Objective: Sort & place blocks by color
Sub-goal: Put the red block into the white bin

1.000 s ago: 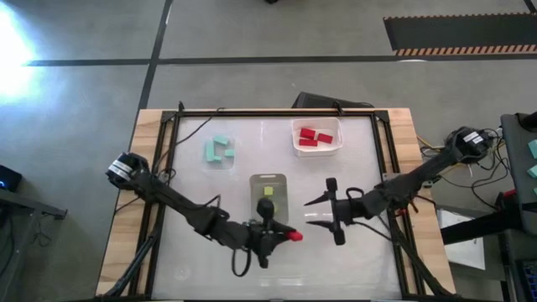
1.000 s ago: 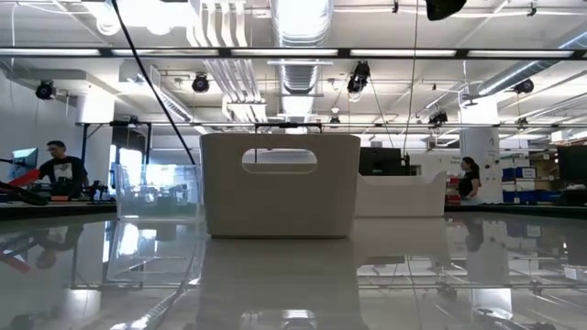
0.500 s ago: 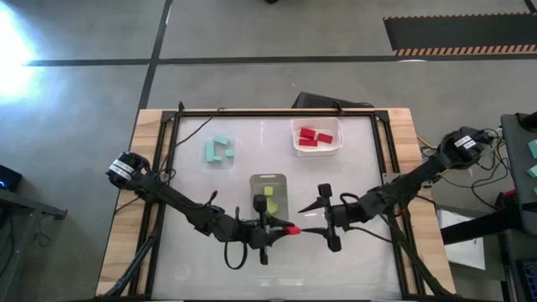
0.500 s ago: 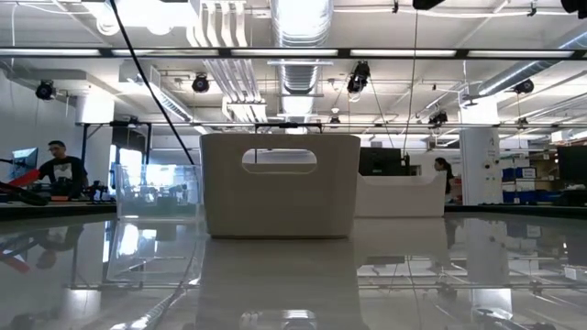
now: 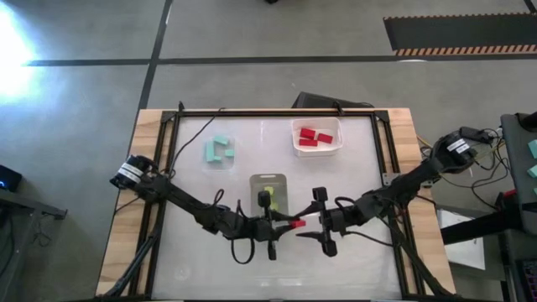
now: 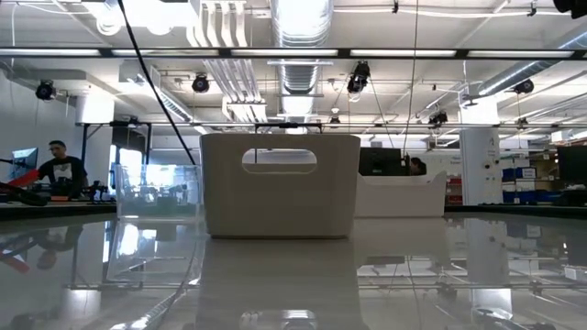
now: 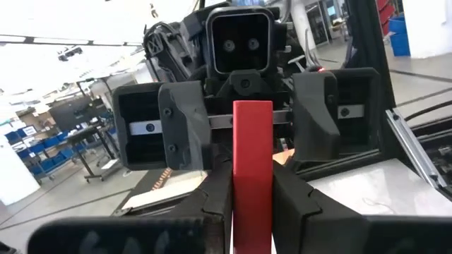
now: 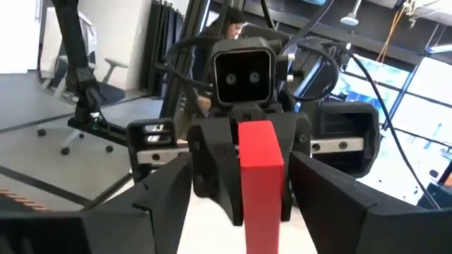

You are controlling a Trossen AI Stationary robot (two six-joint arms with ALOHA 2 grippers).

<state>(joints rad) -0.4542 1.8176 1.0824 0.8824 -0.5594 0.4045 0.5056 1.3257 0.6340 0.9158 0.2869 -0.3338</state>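
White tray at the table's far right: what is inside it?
The white tray holds red blocks, about three, lying close together. Whether another lies under them cannot be seen. One more red block is outside it, held by the left gripper.

Two dark arms are working over the counter (image 5: 193, 260), each with one end effector: the left end effector (image 5: 283, 225) and the right end effector (image 5: 309, 220). Three containers are standing there. Four red blocks are showing: three (image 5: 314, 137) in the white tray (image 5: 316, 152) and one (image 5: 296, 224) between the end effectors. About three teal blocks (image 5: 219, 150) are lying together. At least one yellow-green block (image 5: 268, 192) is lying in the middle tray (image 5: 268, 179).
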